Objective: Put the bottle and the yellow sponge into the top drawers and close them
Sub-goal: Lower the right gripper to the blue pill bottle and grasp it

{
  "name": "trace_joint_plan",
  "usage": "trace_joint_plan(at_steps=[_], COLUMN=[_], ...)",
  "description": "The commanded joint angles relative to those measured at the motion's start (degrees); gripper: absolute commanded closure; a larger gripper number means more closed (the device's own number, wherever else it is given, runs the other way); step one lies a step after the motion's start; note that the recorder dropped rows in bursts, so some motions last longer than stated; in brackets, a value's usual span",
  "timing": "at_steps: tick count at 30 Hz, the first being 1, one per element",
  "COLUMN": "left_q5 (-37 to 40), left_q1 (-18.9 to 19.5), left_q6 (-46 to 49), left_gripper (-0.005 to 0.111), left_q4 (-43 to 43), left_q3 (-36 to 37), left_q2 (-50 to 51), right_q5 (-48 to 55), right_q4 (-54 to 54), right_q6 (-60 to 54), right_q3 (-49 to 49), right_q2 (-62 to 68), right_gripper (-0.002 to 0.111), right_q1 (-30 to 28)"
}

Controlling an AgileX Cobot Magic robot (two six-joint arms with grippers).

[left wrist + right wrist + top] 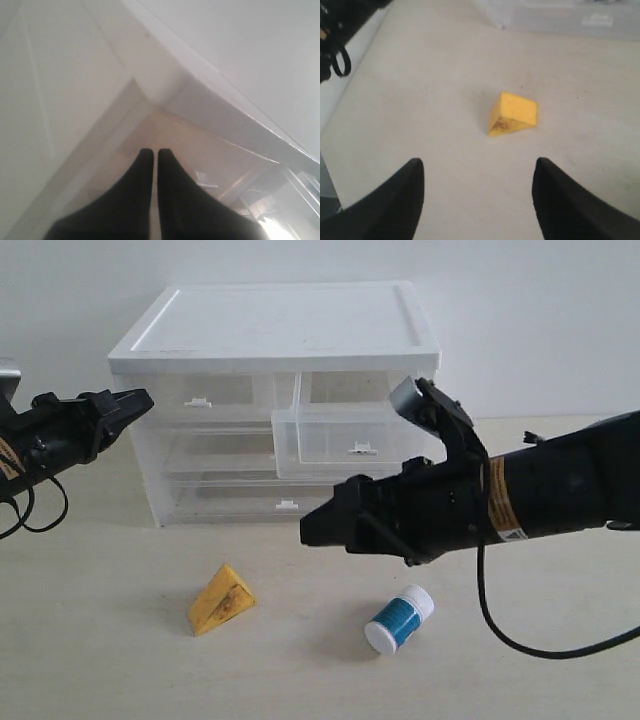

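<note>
The yellow sponge [221, 599] [512, 114] lies on the table in front of the white cabinet [280, 335]. The bottle [399, 618] lies on its side to the sponge's right. The top right drawer [345, 438] is pulled out; the top left drawer [205, 390] is pushed in. My right gripper [310, 528] [477, 172] hangs open above the table, pointing toward the sponge, with nothing between its fingers. My left gripper [140, 400] [153, 151] is shut and empty, right at the cabinet's top left corner.
Two full-width drawers [230, 500] sit shut below the top ones. A black cable [520, 635] loops under the right arm onto the table. The white wall stands close behind the cabinet.
</note>
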Motion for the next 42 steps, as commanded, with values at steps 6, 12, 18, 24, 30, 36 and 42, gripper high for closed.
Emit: trace_joint_plan(at_steps=[6, 12, 18, 24, 30, 36, 42], left_q5=[1.0, 1.0, 1.0, 1.0, 1.0, 1.0, 1.0], left_q1=[0.1, 0.1, 0.1, 0.1, 0.1, 0.1, 0.1], left_q6=[-0.4, -0.4, -0.4, -0.4, -0.4, -0.4, -0.4], left_gripper=[0.103, 0.103, 0.103, 0.103, 0.103, 0.103, 0.103], left_q4=[-2.0, -2.0, -2.0, -2.0, -2.0, -2.0, -2.0], left_q3=[-0.3, -0.3, -0.3, -0.3, -0.3, -0.3, -0.3], left_q2=[0.3, 0.3, 0.3, 0.3, 0.3, 0.3, 0.3], right_q5=[3.8, 1.4, 1.9, 23.0, 41.4, 59.3, 68.9], right_q4=[-14.0, -14.0, -14.0, -14.0, -13.6, -0.5, 28.6], right_q6=[10.7, 9.0, -0.3, -6.4, 3.3, -4.1, -22.7], right_q3=[0.6, 1.6, 1.4, 1.3, 1.1, 1.1, 1.1], right_q2=[-0.4, -0.4, -0.2, -0.2, -0.2, -0.3, -0.3], right_gripper=[0.052, 0.052, 0.052, 0.052, 0.052, 0.052, 0.052], right_q1=[0.0, 0.9, 9.0, 21.5, 25.0, 25.0, 25.0])
